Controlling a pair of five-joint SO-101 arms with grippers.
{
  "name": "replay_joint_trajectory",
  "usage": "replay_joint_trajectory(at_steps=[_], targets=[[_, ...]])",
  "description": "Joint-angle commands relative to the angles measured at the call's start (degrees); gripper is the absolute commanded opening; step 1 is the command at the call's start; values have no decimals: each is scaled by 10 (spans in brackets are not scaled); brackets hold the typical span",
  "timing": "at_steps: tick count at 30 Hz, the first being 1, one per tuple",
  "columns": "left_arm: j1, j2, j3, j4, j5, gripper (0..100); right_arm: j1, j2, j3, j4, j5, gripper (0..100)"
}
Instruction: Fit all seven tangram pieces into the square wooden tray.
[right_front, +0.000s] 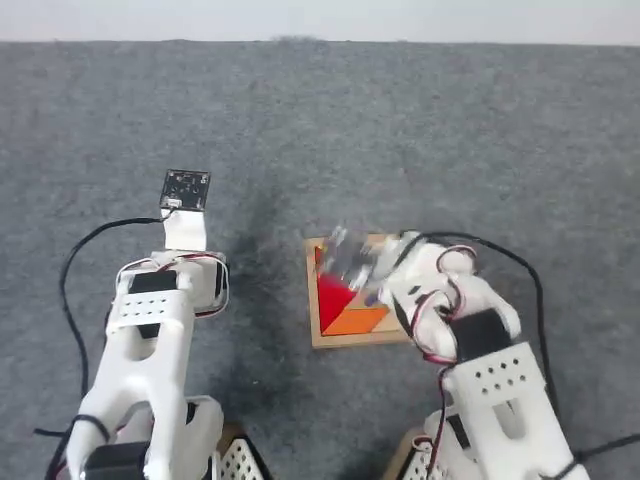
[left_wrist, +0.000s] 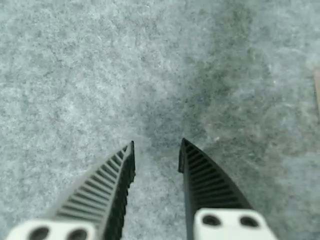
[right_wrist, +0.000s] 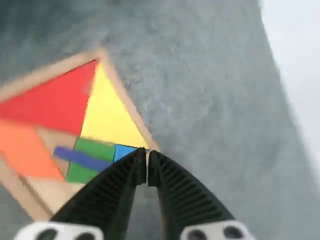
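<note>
Grey carpet (right_front: 400, 130) | tray (right_front: 330, 342) edge under R gripper (right_wrist: 146, 162), tips together | L gripper (left_wrist: 156, 150) apart

Two white arms (right_front: 150, 350) with black motors (right_front: 152, 283), looping black cables (right_front: 64, 280), ribbed black claw fingers (left_wrist: 120, 175).

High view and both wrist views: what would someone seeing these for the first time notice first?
The bright pieces in the wooden tray draw the eye first: a red triangle, a yellow triangle beside it and an orange piece, right of centre on the grey mat. Next comes the right gripper, shut, at the tray's edge by the yellow triangle's tip; the left gripper hangs open over bare mat.
</note>
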Motion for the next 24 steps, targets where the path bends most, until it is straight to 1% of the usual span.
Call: replay_joint_trajectory(at_steps=[1,2,5,9,13,18,24], targets=[[4,1,-4,-14,-4,145,21,71,-24,-51,-102,8],[4,1,-4,-14,-4,145,22,97,-33,-62,-115,8],[4,1,-4,-14,-4,145,18,178,-71,-84,-121,8],[4,1,-4,-14,-4,145,1,271,-115,-87,-138,8],[4,1,-4,-14,-4,145,6,336,-144,-95,-142,8],[4,1,-4,-14,-4,145,13,377,-143,-95,-142,8],[4,1,-4,-14,-4,145,19,359,-89,-93,-137,8]])
